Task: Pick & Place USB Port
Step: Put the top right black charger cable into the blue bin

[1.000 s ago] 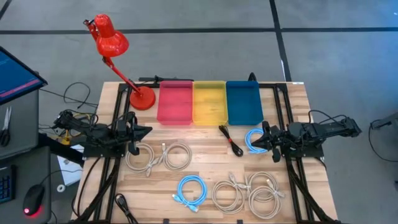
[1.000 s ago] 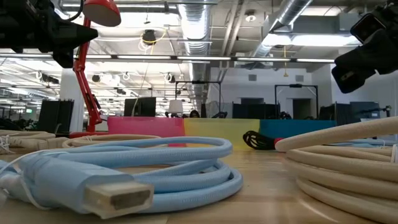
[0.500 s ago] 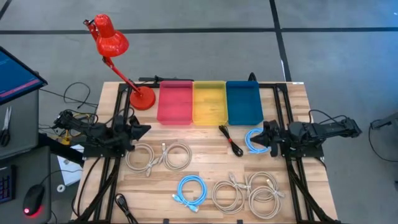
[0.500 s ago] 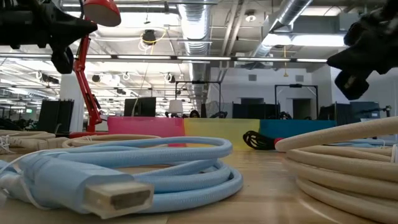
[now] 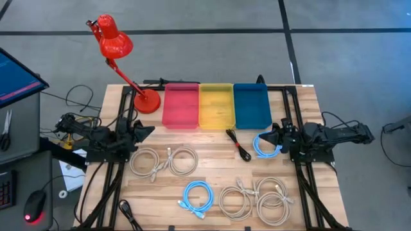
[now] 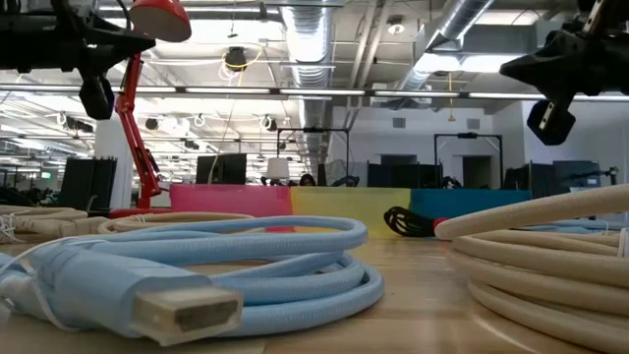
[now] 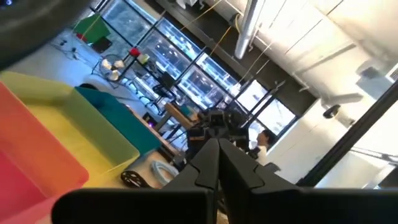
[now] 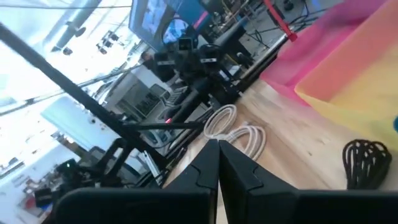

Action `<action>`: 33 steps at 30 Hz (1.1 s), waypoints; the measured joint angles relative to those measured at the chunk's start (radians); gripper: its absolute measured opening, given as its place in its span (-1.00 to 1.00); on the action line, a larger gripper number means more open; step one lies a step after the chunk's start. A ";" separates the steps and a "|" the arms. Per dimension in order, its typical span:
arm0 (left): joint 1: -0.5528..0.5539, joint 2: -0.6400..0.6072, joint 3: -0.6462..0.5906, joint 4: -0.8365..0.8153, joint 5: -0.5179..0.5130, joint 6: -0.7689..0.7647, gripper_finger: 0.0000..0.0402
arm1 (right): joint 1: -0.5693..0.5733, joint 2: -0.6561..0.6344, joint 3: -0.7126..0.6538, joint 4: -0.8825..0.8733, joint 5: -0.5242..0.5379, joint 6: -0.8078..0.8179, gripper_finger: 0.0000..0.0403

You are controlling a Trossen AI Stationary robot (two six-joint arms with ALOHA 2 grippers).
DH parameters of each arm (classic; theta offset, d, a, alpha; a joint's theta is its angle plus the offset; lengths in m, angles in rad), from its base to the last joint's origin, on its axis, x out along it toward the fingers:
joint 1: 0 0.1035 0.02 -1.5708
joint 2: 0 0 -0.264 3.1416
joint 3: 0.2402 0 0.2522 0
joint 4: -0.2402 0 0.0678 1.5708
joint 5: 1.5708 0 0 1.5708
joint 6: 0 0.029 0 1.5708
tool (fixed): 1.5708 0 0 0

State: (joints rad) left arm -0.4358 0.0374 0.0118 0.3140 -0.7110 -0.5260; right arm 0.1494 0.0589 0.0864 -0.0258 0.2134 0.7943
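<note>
Two light-blue coiled USB cables: one beside the right tool, fingers pinched together, empty; another on the wooden worktop. Left tool likewise clenched, empty.

Open-plan lab or workshop, exposed ceiling ducts, rows of workstations

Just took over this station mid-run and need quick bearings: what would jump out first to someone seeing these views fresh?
The red desk lamp at the table's far left corner stands out, next to the pink bin, yellow bin and blue bin lined along the far edge. Coiled cables lie scattered nearer: a light blue cable front and centre, a small black cable below the bins. The left gripper and right gripper hang shut at either side.
</note>
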 joint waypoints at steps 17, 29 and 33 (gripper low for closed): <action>0.000 0.597 0.385 -0.151 -0.272 0.283 -0.98 | -0.002 0.467 0.371 -0.567 0.200 0.069 -1.00; 0.000 0.730 0.522 -0.162 -0.333 0.234 -0.98 | -0.015 0.986 0.656 -0.621 0.176 0.093 -1.00; 0.000 0.738 0.588 -0.233 -0.334 0.264 -0.98 | -0.018 1.099 0.784 -0.673 0.177 -0.001 -1.00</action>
State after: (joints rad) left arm -0.4362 0.7757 0.6000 0.0811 -1.0446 -0.2624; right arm 0.1315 1.1580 0.8708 -0.6992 0.3907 0.7933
